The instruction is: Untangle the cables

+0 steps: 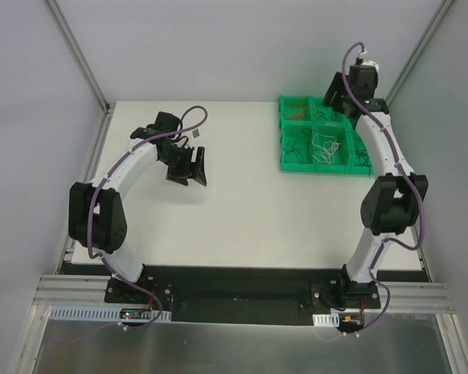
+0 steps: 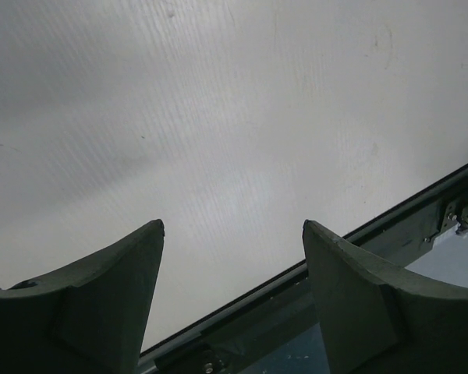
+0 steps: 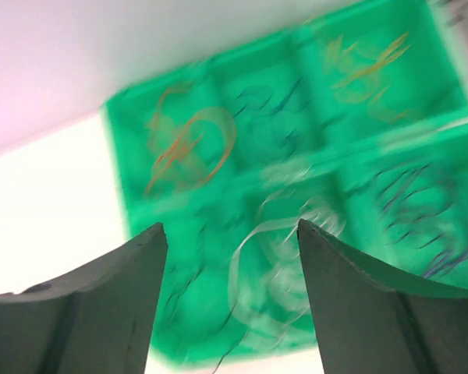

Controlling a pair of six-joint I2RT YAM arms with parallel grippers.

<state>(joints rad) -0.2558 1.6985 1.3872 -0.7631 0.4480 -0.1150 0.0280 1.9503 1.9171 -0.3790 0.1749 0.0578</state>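
Note:
The cables lie sorted by colour in the compartments of a green tray (image 1: 282,160) at the back right of the table. White cables (image 1: 324,146) and orange cables (image 1: 296,109) show from above. In the blurred right wrist view I see white cables (image 3: 281,257), orange cables (image 3: 187,144), yellow-orange ones (image 3: 366,66) and dark blue ones (image 3: 413,202). My right gripper (image 1: 333,100) (image 3: 230,230) hovers open above the tray, holding nothing. My left gripper (image 1: 189,178) (image 2: 232,226) hangs open over bare white table, left of centre, with nothing between its fingers.
The white table (image 1: 242,218) is walled at the back and sides. Its near edge with the black rail (image 2: 351,241) shows in the left wrist view. The green tray (image 3: 117,164) reaches close to the right wall.

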